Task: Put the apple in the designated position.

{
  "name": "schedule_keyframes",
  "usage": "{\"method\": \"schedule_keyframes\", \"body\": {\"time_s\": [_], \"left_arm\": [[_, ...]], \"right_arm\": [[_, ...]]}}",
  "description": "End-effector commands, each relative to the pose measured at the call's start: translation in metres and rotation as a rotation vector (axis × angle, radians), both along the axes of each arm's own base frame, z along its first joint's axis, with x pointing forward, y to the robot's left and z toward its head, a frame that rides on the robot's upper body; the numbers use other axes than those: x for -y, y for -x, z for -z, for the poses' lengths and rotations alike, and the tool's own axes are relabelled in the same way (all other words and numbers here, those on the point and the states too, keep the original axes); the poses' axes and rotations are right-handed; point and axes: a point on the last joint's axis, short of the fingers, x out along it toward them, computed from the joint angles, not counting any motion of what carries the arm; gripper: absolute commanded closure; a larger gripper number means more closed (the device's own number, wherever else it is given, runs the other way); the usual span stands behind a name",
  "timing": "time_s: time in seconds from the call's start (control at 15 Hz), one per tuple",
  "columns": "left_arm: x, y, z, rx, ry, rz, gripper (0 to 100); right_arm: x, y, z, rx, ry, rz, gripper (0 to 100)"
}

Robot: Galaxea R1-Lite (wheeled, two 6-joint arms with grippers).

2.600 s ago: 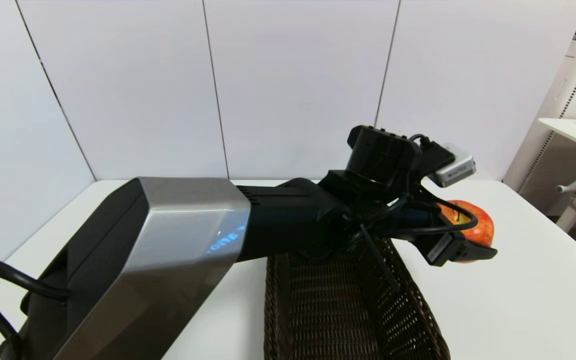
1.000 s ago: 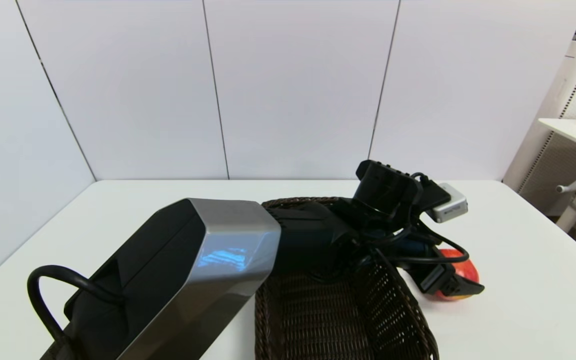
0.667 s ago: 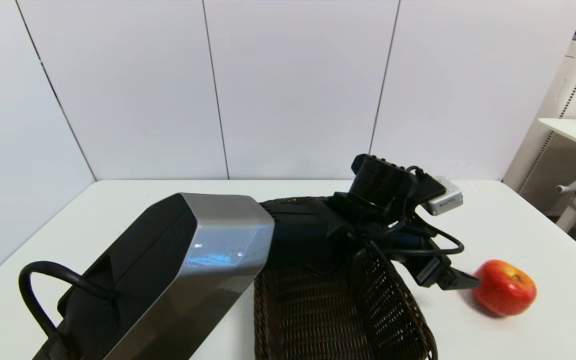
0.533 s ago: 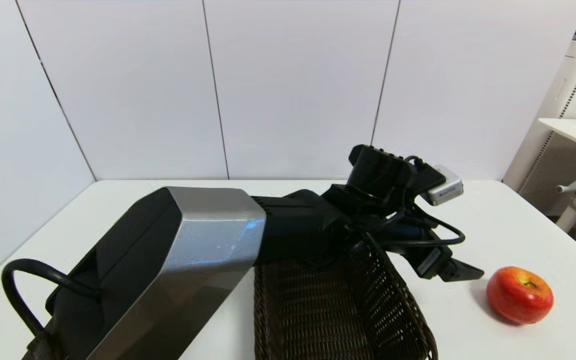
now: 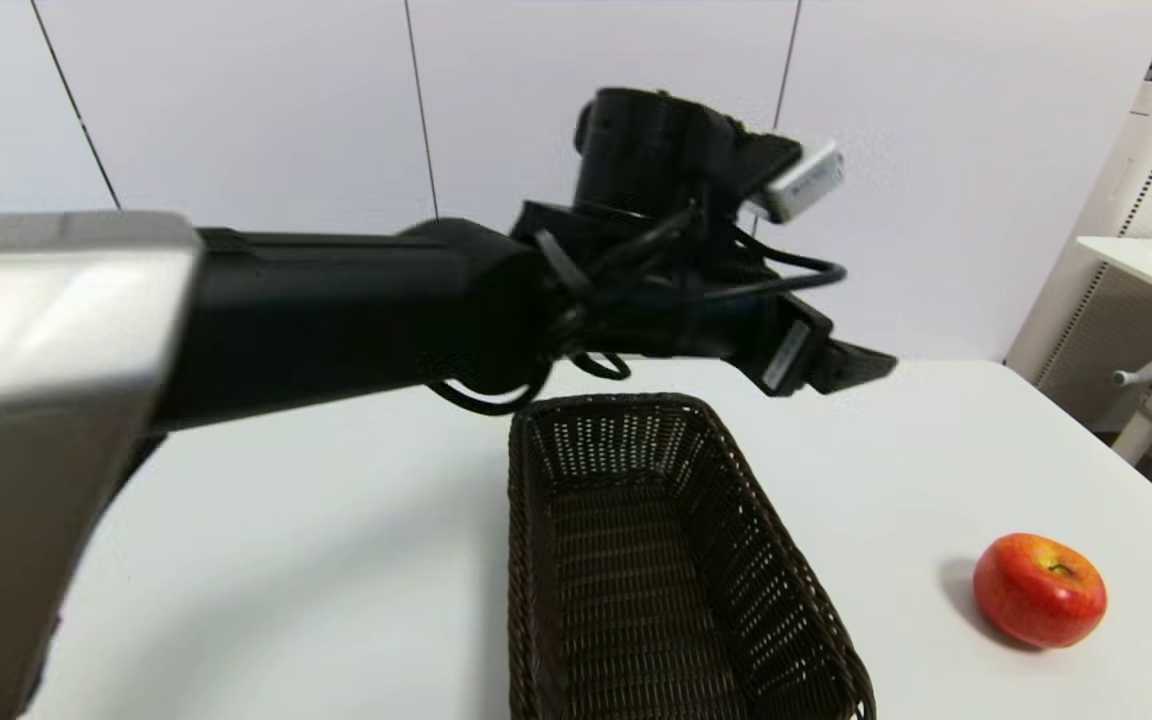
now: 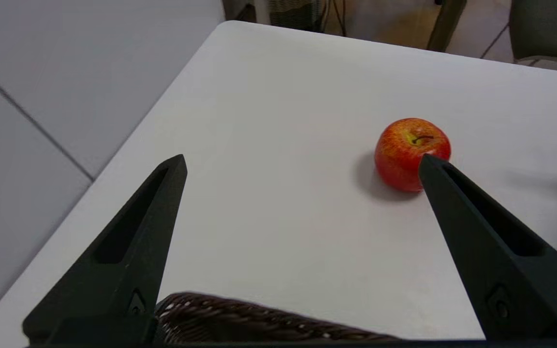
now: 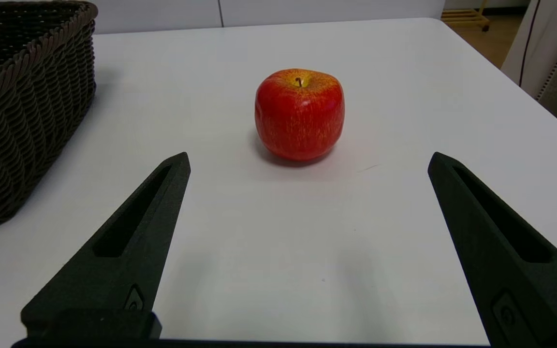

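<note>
Head view: the apple [image 5: 1039, 589] is parked upright on the table [image 5: 336, 560], well right of the basket [image 5: 676, 560], so placement looks done. The left gripper [image 6: 302, 164] is spread wide, empty, high over the basket's far end, and only retreat seems needed; the right gripper [image 7: 307, 162] is gaping too, near the apple.

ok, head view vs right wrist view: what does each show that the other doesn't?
Only the head view shows the left arm raised above the far end of the basket, with the left gripper hanging in the air, and the basket's whole empty inside.

Only the right wrist view shows the right gripper, open and low over the table, pointed at the apple.

Both show the apple standing upright on the bare white table, apart from the basket on its right side, and nothing touching it.
</note>
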Motion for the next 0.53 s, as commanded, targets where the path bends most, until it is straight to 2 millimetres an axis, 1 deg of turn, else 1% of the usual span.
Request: {"method": "schedule_keyframes", "body": {"time_s": [0.07,0.2,0.27,0.4,0.53], "left_arm": [[-0.141,0.015,-0.057,0.109,-0.011,-0.32,0],[-0.197,0.036,-0.054,0.103,-0.037,-0.442,0],[-0.229,0.053,-0.049,0.097,-0.043,-0.518,0],[-0.269,0.085,-0.039,0.104,-0.04,-0.63,0],[-0.292,0.117,-0.023,0.107,-0.031,-0.701,0]], "right_arm": [[0.0,0.0,0.0,-0.001,0.0,0.0,0],[0.0,0.0,0.0,-0.001,0.0,0.0,0],[0.0,0.0,0.0,-0.001,0.0,0.001,0],[0.0,0.0,0.0,-0.001,0.0,0.0,0],[0.0,0.0,0.0,-0.001,0.0,0.0,0]]}}
